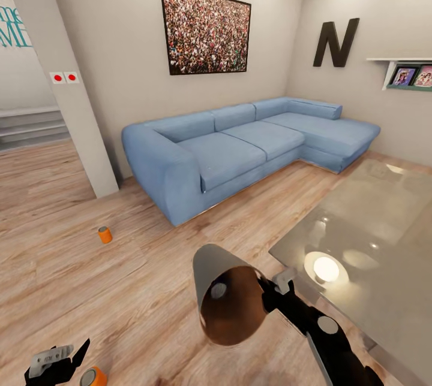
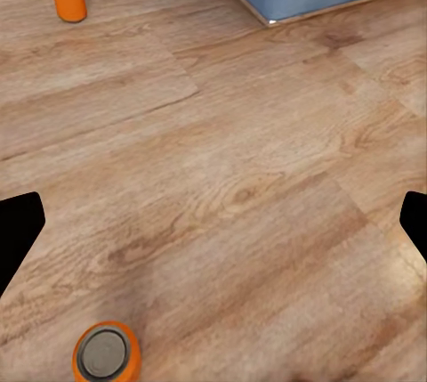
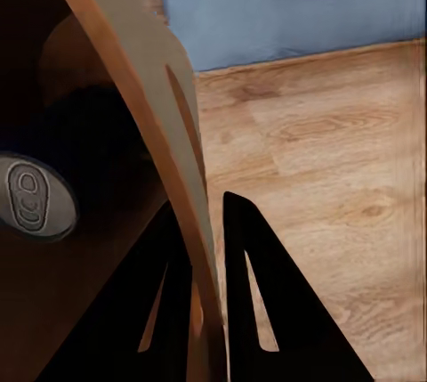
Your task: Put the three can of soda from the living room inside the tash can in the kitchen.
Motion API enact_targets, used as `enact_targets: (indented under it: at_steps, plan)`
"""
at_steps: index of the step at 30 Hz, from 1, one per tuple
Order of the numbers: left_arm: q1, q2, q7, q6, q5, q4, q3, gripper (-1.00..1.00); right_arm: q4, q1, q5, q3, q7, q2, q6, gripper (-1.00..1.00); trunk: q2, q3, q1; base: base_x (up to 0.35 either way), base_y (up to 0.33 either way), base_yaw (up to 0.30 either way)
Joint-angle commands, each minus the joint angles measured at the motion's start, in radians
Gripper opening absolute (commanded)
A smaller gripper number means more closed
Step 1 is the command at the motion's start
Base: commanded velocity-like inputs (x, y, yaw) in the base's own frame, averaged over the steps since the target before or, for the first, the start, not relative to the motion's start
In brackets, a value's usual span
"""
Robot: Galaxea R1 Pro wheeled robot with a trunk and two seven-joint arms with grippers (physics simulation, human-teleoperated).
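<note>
An orange soda can [image 1: 94, 377] is standing upright on the light wood floor [image 1: 138, 290], right beside the left gripper [image 1: 57, 362]. Through the left wrist view its grey top is showing below and between the two spread fingertips, and nothing is sitting between them, so that gripper is released and hanging just over the boards. A second orange can [image 1: 105, 234] is standing farther out on the floor, well apart, toward the pillar and short of the blue sofa [image 1: 240, 146].

The right arm is reaching forward with the trash can [image 1: 225, 290] tipped on its side, mouth facing back, brown inside showing. The right gripper [image 1: 277, 293] is clamping the bin's wall, one finger inside and one outside. A dark can [image 3: 36, 195] is lying inside the bin. The glass table [image 1: 372, 242] is sitting just to the right.
</note>
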Motion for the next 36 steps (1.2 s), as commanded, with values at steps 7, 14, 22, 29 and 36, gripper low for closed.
enact_targets:
  at_steps: [7,14,22,29,36]
  plan:
    - [0.0,0.0,0.001,0.0,0.0,0.0,0.001,1.0,-0.02,-0.003,-0.06,-0.105,0.003,0.005,-0.033,-1.0,0.0,0.0,0.0,0.0,0.0,0.0]
    - [0.0,0.0,0.001,-0.001,0.0,0.0,0.0,1.0,-0.016,-0.003,-0.107,-0.123,0.003,0.006,-0.085,-1.0,0.0,0.0,0.0,0.011,0.001,0.0]
    - [0.001,0.0,0.001,0.001,0.0,0.0,0.0,1.0,-0.007,-0.003,-0.104,-0.117,0.003,0.007,-0.102,-1.0,0.0,0.0,0.0,0.207,0.046,0.0]
    - [0.001,0.0,0.001,0.001,0.0,0.001,0.001,1.0,-0.005,-0.003,-0.102,-0.104,0.003,0.007,-0.104,-1.0,0.0,0.0,0.0,0.249,0.11,0.0]
    - [0.001,0.0,0.001,0.002,0.0,0.001,0.0,1.0,-0.005,-0.003,-0.101,-0.103,0.003,0.007,-0.104,-1.0,0.0,0.0,0.0,0.062,0.059,0.0]
